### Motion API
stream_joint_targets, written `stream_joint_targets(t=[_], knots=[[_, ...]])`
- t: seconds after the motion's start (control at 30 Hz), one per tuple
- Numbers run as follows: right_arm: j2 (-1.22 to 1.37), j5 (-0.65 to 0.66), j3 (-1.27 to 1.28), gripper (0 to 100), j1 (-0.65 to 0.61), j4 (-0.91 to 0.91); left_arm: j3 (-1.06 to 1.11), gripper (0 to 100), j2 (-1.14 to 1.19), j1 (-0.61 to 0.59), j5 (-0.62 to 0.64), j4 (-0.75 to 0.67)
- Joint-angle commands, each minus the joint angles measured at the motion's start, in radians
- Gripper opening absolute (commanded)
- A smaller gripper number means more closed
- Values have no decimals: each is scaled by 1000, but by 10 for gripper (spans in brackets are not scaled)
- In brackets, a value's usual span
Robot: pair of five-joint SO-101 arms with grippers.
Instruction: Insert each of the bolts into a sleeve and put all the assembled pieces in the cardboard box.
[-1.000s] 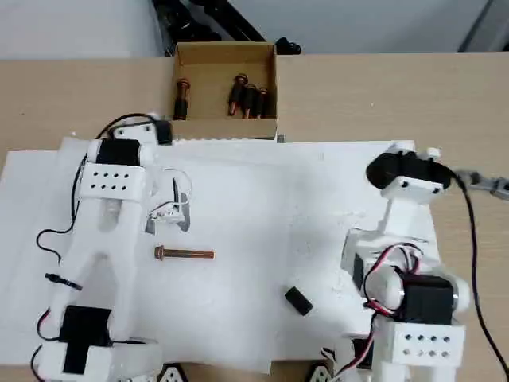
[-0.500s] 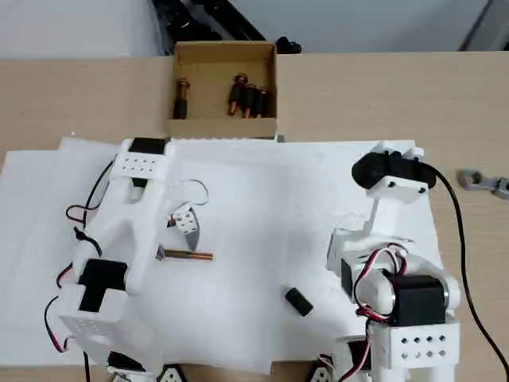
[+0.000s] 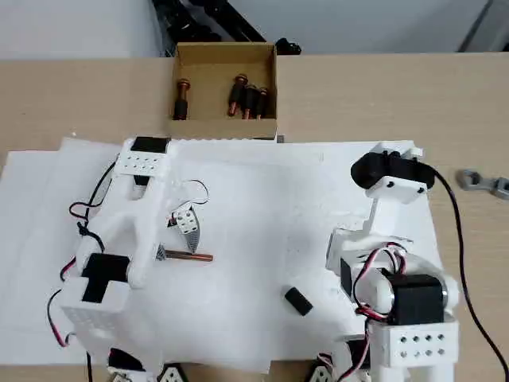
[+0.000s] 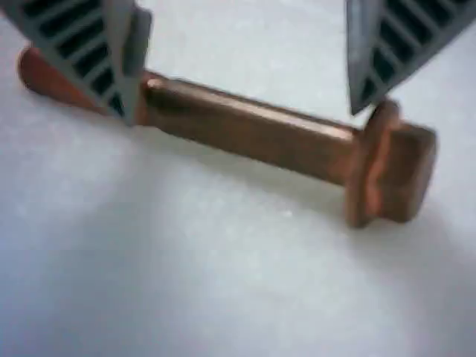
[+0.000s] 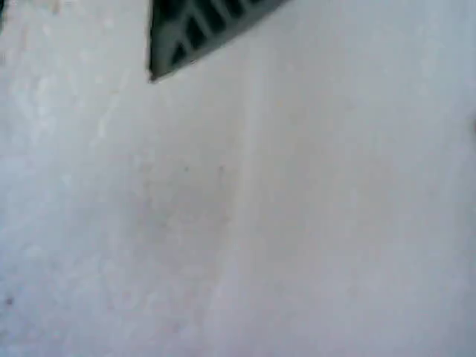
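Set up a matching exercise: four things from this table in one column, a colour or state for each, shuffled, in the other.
1 loose bolt
2 sleeve
3 cardboard box
4 left gripper

A open
B black
C copper-coloured
D tan, open-topped

Pairs: 1-C, 2-B, 3-D, 4-A

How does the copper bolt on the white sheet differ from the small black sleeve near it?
The long copper bolt has a flanged head; the small black sleeve is short and stubby. The bolt lies within the open left gripper; the sleeve lies apart, untouched. Both rest on the white sheet.
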Motion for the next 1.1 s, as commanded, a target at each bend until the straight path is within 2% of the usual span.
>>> stream_joint_targets(t=[0.0, 0.23, 0.47, 0.57, 0.63, 0.73, 0.8, 0.97, 1.07], knots=[[-2, -9, -3, 125, -8, -19, 10, 180, 95, -9, -15, -61], [-2, -9, -3, 125, -7, -19, 13, 101, 224, -18, -69, -210], [-1, -9, -3, 125, -7, -19, -5, 94, 239, -20, -135, -210], [-1, -9, -3, 125, -7, -19, -101, 95, 238, -23, -169, -137], [-1, -9, -3, 125, -7, -19, -200, 95, 238, -26, -292, -68], [-1, -9, -3, 125, -7, -19, -360, 95, 238, -21, -560, 40], [-1, -9, -3, 125, -5, -19, -406, 95, 236, -28, -746, 35], [-1, -9, -3, 125, -5, -16, -374, 95, 127, -52, -1152, 37], [-1, -9, -3, 125, -5, -15, -297, 95, 25, -55, -1343, 37]])
